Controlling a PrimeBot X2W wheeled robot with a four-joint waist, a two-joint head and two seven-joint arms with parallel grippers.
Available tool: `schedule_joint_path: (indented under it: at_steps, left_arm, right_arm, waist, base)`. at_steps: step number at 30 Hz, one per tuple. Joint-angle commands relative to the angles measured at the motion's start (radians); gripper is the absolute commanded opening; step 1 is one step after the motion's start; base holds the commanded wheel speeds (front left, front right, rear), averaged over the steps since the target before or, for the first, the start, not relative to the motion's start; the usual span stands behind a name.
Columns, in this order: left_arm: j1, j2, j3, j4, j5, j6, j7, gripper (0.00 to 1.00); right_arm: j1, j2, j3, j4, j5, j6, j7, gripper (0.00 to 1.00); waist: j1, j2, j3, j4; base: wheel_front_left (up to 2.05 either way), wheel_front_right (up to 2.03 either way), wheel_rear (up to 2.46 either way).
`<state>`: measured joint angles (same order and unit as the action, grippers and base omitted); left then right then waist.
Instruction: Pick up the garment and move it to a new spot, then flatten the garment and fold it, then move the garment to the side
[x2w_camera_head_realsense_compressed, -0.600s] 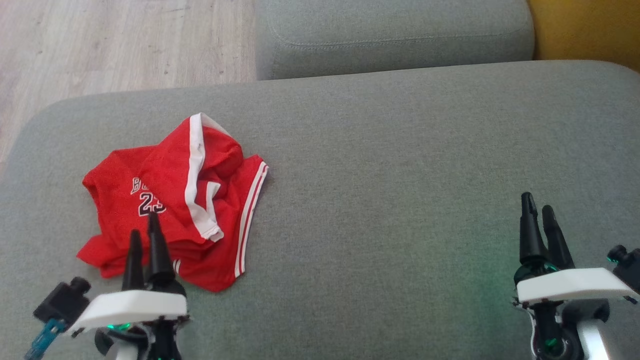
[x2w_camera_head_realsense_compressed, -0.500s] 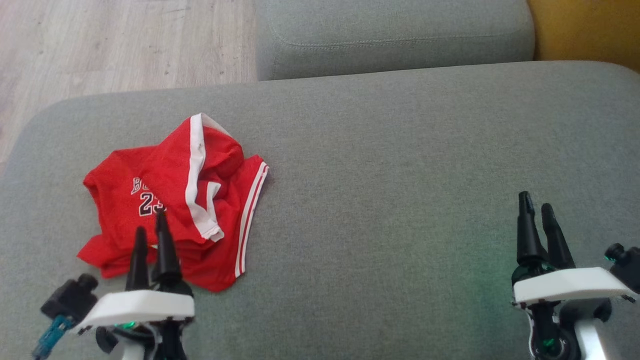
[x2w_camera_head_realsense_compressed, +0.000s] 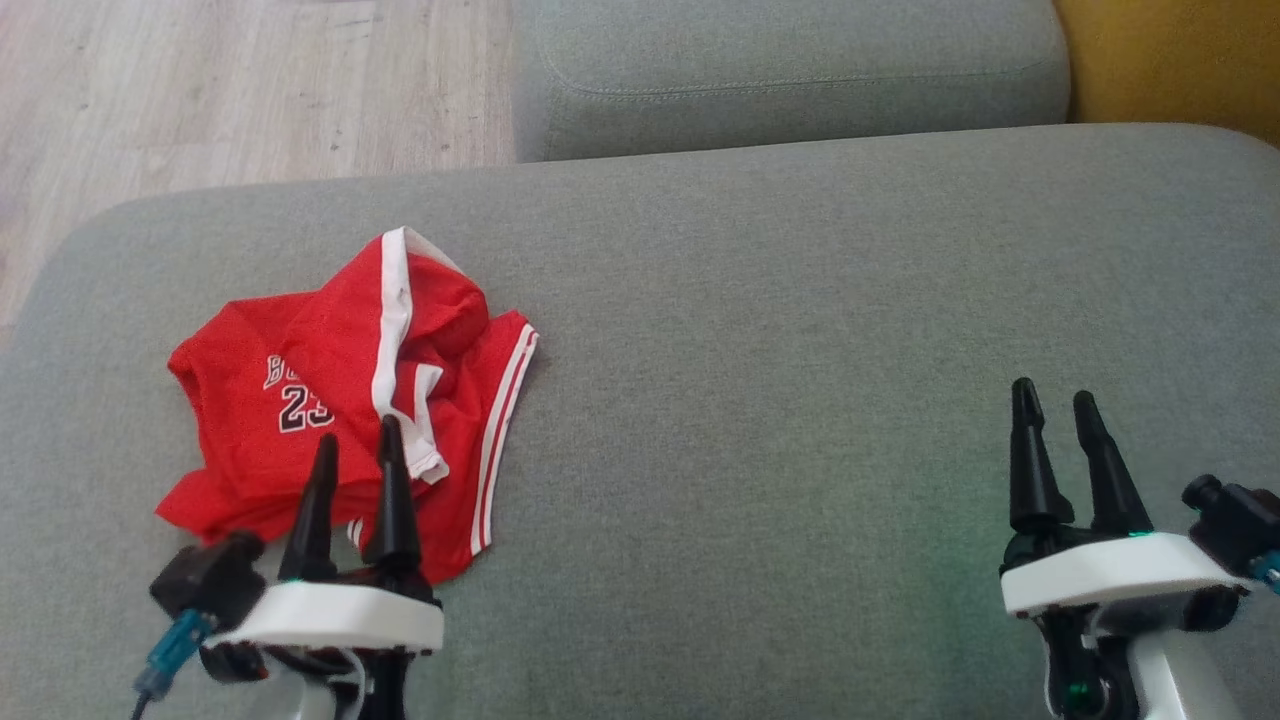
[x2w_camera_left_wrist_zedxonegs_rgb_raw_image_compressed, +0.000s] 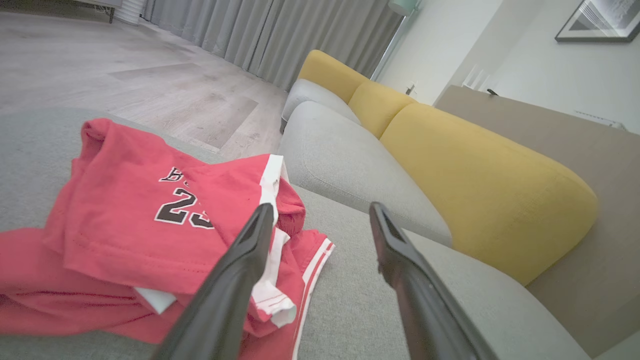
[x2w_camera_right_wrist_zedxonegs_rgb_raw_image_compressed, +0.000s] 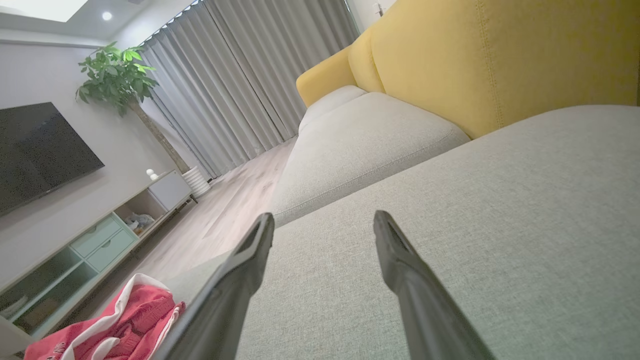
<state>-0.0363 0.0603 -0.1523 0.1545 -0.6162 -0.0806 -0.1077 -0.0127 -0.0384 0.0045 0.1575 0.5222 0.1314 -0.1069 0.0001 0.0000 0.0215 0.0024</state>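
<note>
Head view: one red garment (x2w_camera_head_realsense_compressed: 250, 400); left pincer (x2w_camera_head_realsense_compressed: 358, 431), right pincer (x2w_camera_head_realsense_compressed: 1052, 392), both spread.

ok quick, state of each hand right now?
Left hand: open, holding nothing, at the red garment.
Right hand: open, holding nothing, over the grey cushion.

A broad grey sofa seat (x2w_camera_head_realsense_compressed: 800, 300) with mustard-yellow back cushions (x2w_camera_left_wrist_zedxonegs_rgb_raw_image_compressed: 475, 165) stands on pale wood flooring (x2w_camera_head_realsense_compressed: 200, 90); grey curtains (x2w_camera_right_wrist_zedxonegs_rgb_raw_image_compressed: 240, 85) hang full-length at the far end, and a dark television (x2w_camera_right_wrist_zedxonegs_rgb_raw_image_compressed: 40, 150), a leafy potted plant (x2w_camera_right_wrist_zedxonegs_rgb_raw_image_compressed: 120, 75) and a low pale-green cabinet (x2w_camera_right_wrist_zedxonegs_rgb_raw_image_compressed: 100, 235) line one white wall; a recessed ceiling light (x2w_camera_right_wrist_zedxonegs_rgb_raw_image_compressed: 105, 16) glows.
</note>
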Motion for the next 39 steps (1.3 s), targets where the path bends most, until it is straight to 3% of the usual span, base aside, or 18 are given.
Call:
schedule_joint_path:
  at_steps: [1,18,28,39]
  left_arm:
    - [-0.059,0.022,0.003,-0.035,0.048,0.007,-0.015,1.0]
    - [-0.097,0.062,-0.081,0.023,0.277,0.088,-0.065,1.0]
    - [-0.12,0.082,-0.15,0.054,0.411,0.111,-0.095,1.0]
    - [-0.157,0.108,-0.222,0.086,0.586,0.183,-0.127,1.0]
  right_arm:
    - [-0.055,-0.008,0.022,-0.046,-0.047,0.0,-0.016,1.0]
    - [-0.055,-0.01,0.048,-0.074,-0.296,-0.001,-0.066,1.0]
    - [-0.05,-0.01,0.064,-0.067,-0.452,-0.001,-0.096,1.0]
    - [-0.061,-0.011,0.091,-0.073,-0.64,-0.001,-0.128,1.0]
  waist:
    - [0.0,0.0,0.0,0.0]
    - [0.0,0.0,0.008,0.003]
    - [-0.0001,0.0,0.002,0.011]
    - [-0.0001,0.0,0.01,0.013]
  base:
    - [0.0,0.0,0.0]
    - [0.0,0.0,0.0]
    - [0.0,0.0,0.0]
    - [0.0,0.0,0.0]
